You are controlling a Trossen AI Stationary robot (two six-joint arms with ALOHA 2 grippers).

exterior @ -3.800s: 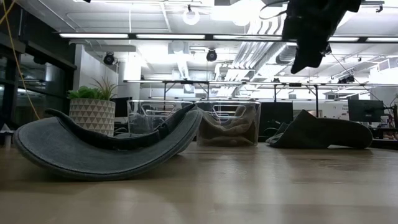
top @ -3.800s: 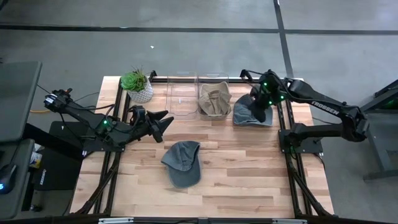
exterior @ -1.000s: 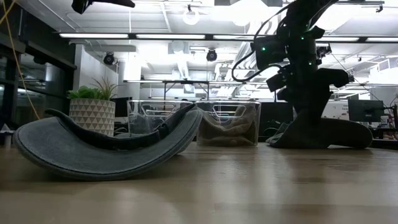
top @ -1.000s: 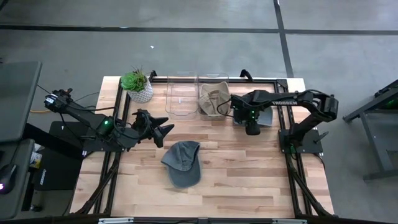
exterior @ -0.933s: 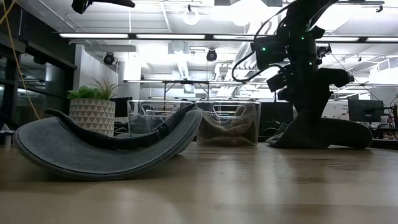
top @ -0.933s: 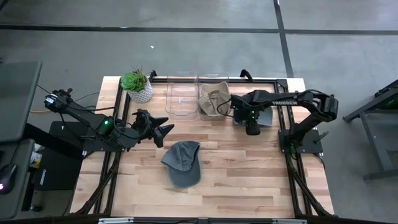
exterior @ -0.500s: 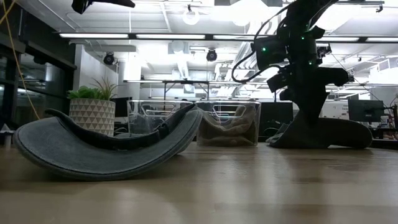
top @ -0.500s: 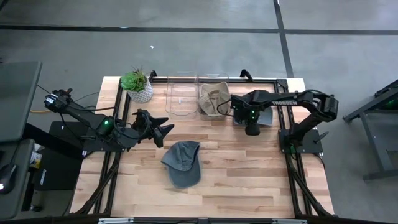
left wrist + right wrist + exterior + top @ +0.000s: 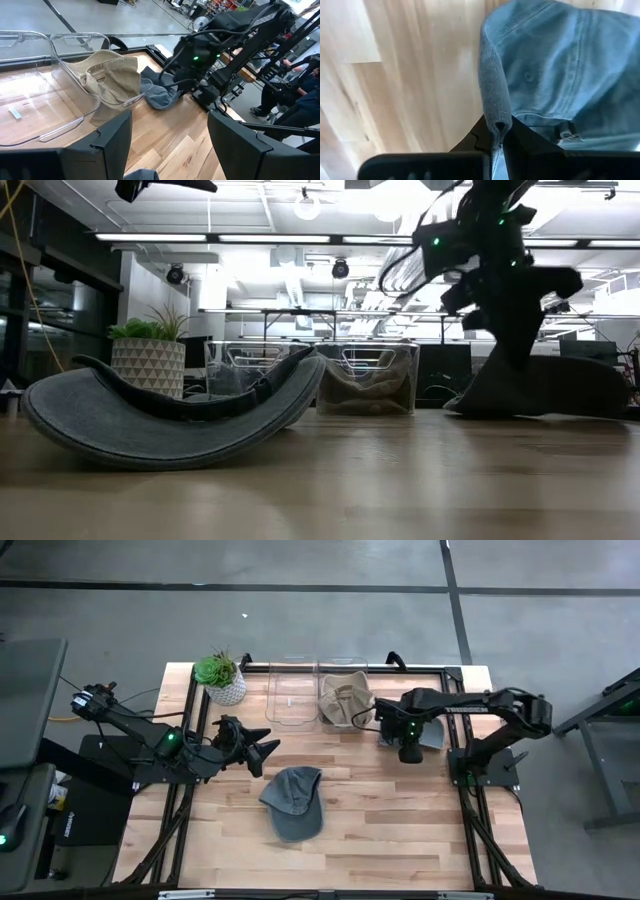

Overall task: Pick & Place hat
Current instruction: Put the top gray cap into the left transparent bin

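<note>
I've got the right gripper [image 9: 496,131] pinched shut on the blue denim cap [image 9: 560,75] by its edge, near the clear bin (easiest handle). Left gripper [image 9: 262,752] waits open mid-table.

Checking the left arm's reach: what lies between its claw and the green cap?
Only bare table separates the left claw from the green cap, per the high view.
</note>
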